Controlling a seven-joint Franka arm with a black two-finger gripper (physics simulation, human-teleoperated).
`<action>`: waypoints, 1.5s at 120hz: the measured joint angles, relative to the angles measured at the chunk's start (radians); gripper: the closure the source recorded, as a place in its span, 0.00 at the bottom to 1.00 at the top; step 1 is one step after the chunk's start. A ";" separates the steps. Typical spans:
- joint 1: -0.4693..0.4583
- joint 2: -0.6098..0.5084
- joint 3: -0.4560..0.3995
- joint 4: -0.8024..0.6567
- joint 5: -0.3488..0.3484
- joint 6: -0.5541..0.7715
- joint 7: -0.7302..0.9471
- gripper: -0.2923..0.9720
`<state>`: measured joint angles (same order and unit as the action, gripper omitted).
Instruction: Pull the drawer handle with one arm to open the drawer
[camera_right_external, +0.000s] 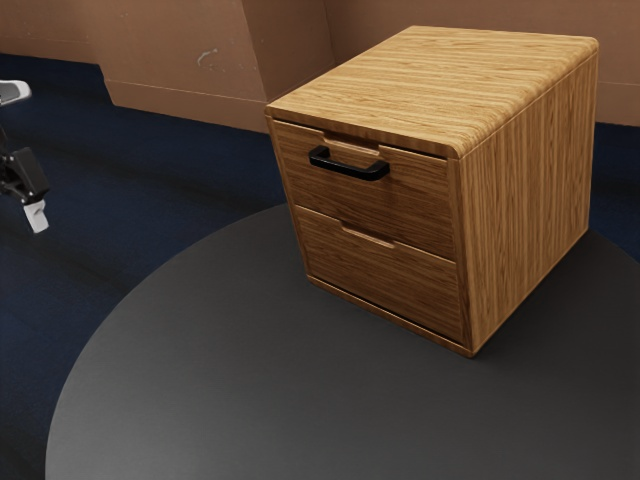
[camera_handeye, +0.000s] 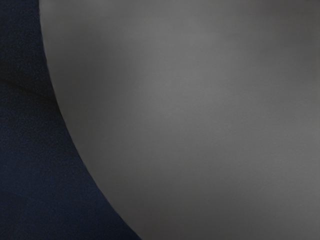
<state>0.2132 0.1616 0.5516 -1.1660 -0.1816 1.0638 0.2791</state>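
Observation:
A wooden cabinet (camera_right_external: 470, 150) with two drawers stands on the far right part of a round dark grey table (camera_right_external: 300, 400). The top drawer (camera_right_external: 365, 190) carries a black bar handle (camera_right_external: 347, 165), and its front sits flush with the cabinet. The bottom drawer (camera_right_external: 385, 270) has only a small wooden lip and also looks closed. My gripper (camera_right_external: 28, 195) hangs at the exterior view's far left edge, over the floor and well away from the handle, partly cut off by the frame. Under my hand in the wrist view lies the table's curved edge (camera_handeye: 80, 150).
Dark blue carpet (camera_right_external: 130, 210) surrounds the table, and it appears beside the table edge as the carpet (camera_handeye: 30, 165) in the wrist view. Brown walls (camera_right_external: 180, 50) rise behind the cabinet. The bare tabletop spreads between my gripper and the cabinet front.

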 joint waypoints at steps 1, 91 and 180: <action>-0.001 0.000 0.001 -0.001 -0.002 0.016 0.007 0.24; -0.146 -0.089 -0.384 -0.112 0.152 0.553 0.559 0.25; -0.331 -0.138 -0.507 -0.458 0.342 1.105 0.972 0.25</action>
<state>-0.1180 0.0240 0.0444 -1.6244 0.1605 2.1689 1.2510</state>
